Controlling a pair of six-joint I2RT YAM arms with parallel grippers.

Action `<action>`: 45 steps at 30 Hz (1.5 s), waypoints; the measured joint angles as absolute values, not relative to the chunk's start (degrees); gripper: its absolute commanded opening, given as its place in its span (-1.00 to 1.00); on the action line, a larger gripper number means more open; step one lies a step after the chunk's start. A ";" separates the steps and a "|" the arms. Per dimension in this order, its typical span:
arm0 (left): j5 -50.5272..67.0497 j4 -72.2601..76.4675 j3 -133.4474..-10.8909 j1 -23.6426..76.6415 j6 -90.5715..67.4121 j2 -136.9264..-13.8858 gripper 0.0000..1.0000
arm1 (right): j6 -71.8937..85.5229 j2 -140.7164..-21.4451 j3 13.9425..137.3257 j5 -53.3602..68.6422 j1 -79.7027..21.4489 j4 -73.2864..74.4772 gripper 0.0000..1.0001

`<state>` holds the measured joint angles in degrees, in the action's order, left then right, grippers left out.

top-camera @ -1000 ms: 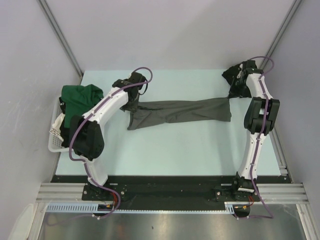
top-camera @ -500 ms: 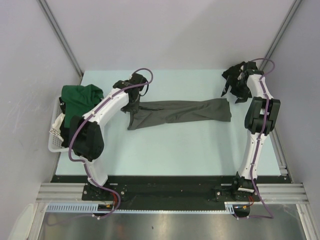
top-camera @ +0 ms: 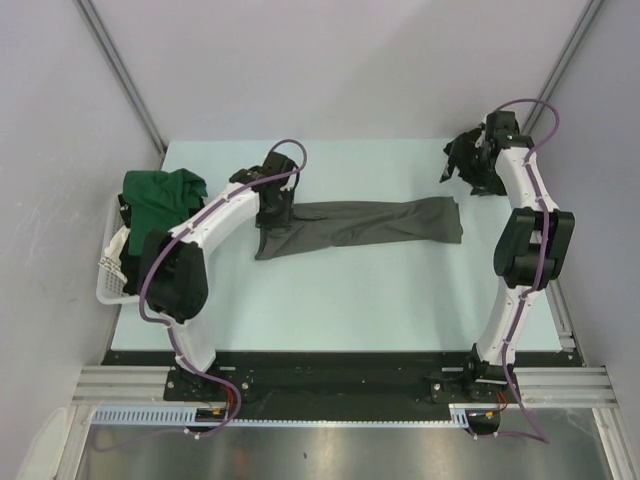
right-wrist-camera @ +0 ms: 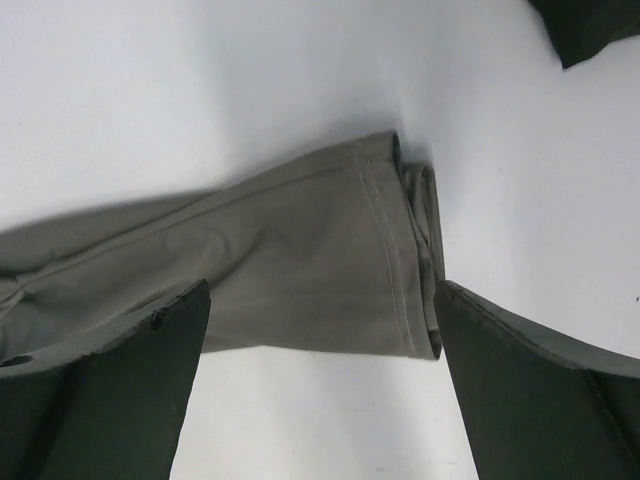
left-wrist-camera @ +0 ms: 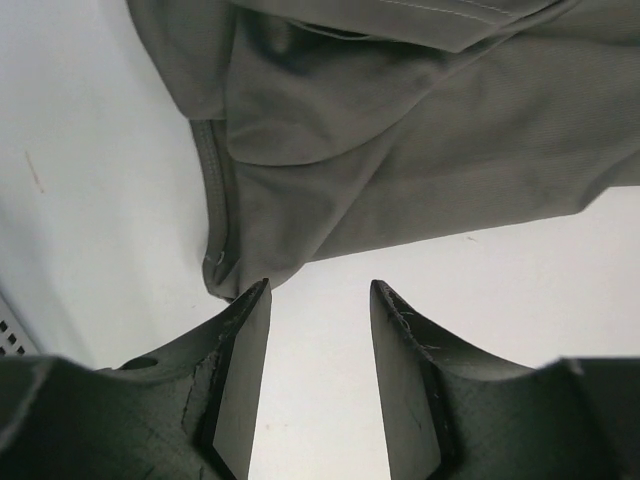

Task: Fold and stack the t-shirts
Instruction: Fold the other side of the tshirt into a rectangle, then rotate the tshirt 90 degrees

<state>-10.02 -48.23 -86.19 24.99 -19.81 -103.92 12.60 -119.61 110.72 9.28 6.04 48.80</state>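
A dark grey t-shirt (top-camera: 360, 225), folded into a long narrow strip, lies flat across the middle of the table. My left gripper (top-camera: 272, 212) hovers over its left end. In the left wrist view that gripper (left-wrist-camera: 320, 285) is open, with bare table between the fingers and the grey cloth (left-wrist-camera: 400, 150) just beyond the tips. My right gripper (top-camera: 458, 168) hangs wide open above the strip's right end. In its own view the right gripper (right-wrist-camera: 322, 290) holds nothing, and the hemmed end of the shirt (right-wrist-camera: 290, 250) lies below. A dark green t-shirt (top-camera: 160, 195) is heaped on the basket.
A white slatted basket (top-camera: 110, 275) sits at the table's left edge, under the green shirt. A dark cloth edge (right-wrist-camera: 590, 25) shows at the top right corner of the right wrist view. Grey walls close in the back and both sides.
My right gripper opened, let go of the grey shirt's right end and lifted toward the back. That end now lies flat. My left gripper opened off the left end and shifted slightly right.
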 measured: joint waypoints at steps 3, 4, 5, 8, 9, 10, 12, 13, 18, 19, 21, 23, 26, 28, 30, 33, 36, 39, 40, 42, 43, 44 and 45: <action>-8.75 -47.40 -86.24 24.99 -20.05 -103.57 -0.03 | 12.38 -117.12 106.17 8.40 5.43 47.42 0.99; -8.56 -47.42 -86.24 25.02 -20.03 -103.35 -0.03 | 12.34 -117.10 104.90 7.88 5.43 47.13 0.99; -8.38 -47.44 -86.24 25.02 -20.01 -103.07 -0.03 | 12.29 -117.12 103.53 7.44 5.56 46.68 0.99; -8.36 -47.51 -86.24 25.02 -19.99 -101.60 -0.03 | 12.23 -117.67 99.85 6.85 6.55 46.59 0.99; -8.36 -47.57 -86.24 25.02 -19.99 -100.90 -0.03 | 12.23 -117.95 98.54 7.03 7.33 46.50 0.99; -8.38 -47.64 -86.24 25.02 -19.99 -100.14 -0.03 | 12.27 -118.26 97.71 7.33 8.10 46.52 0.99; -8.40 -47.72 -86.21 25.02 -19.99 -98.65 -0.03 | 12.40 -118.56 96.29 7.75 9.67 46.00 0.99; -8.54 -47.79 -86.21 25.02 -19.99 -97.80 -0.03 | 12.47 -118.58 95.31 8.03 10.57 45.78 0.99; -8.95 -48.34 -86.00 25.02 -20.01 -95.29 -0.04 | 13.26 -118.63 94.61 8.64 12.62 45.23 0.76; -9.08 -48.62 -85.93 25.02 -20.03 -94.94 -0.04 | 13.47 -118.72 94.61 9.13 12.60 45.01 0.67; -9.39 -48.88 -85.76 25.02 -20.10 -94.50 -0.05 | 13.56 -118.98 94.61 9.91 12.34 44.84 0.36; -9.72 -49.06 -85.27 25.02 -20.16 -93.97 -0.04 | 13.58 -119.46 94.61 10.52 12.16 44.60 0.27; -10.11 -49.67 -84.95 25.02 -20.53 -93.19 -0.05 | 14.09 -120.09 94.61 11.53 11.92 44.51 0.16; -10.35 -50.09 -84.71 25.02 -20.56 -92.53 -0.05 | 14.17 -120.38 94.61 11.88 11.88 44.38 0.09; -10.39 -50.30 -84.44 25.02 -20.56 -91.88 -0.05 | 14.33 -120.46 94.48 12.03 11.88 44.27 0.06; -10.41 -50.35 -84.20 25.02 -20.56 -91.35 -0.05 | 14.35 -120.46 94.04 12.12 11.88 43.79 -0.04; -10.41 -50.33 -83.99 25.02 -20.56 -91.09 -0.05 | 14.31 -120.46 93.01 12.08 11.84 43.62 -0.09; -10.41 -50.30 -83.70 25.02 -20.53 -90.96 -0.05 | 14.31 -120.49 92.38 12.01 11.57 43.68 -0.08; -10.39 -50.30 -83.61 25.02 -20.53 -90.96 -0.05 | 14.28 -120.49 92.25 11.86 11.46 43.66 -0.08; -10.41 -50.24 -83.46 25.02 -20.51 -90.94 -0.06 | 14.24 -120.49 92.01 11.44 11.00 43.64 -0.10; -10.39 -50.24 -83.35 25.02 -20.51 -90.94 -0.05 | 14.09 -120.49 91.85 11.29 10.68 43.64 -0.10; -10.41 -50.24 -83.24 25.02 -20.51 -90.89 -0.05 | 13.98 -120.55 91.72 11.14 10.31 43.66 -0.15; -10.41 -50.24 -83.18 25.02 -20.49 -90.85 -0.05 | 13.87 -120.66 91.70 11.00 9.93 43.72 -0.18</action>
<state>-10.41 -50.24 -83.18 25.02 -20.49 -90.85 13.87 -120.66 91.70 11.00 9.93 43.72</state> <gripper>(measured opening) 0.474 0.453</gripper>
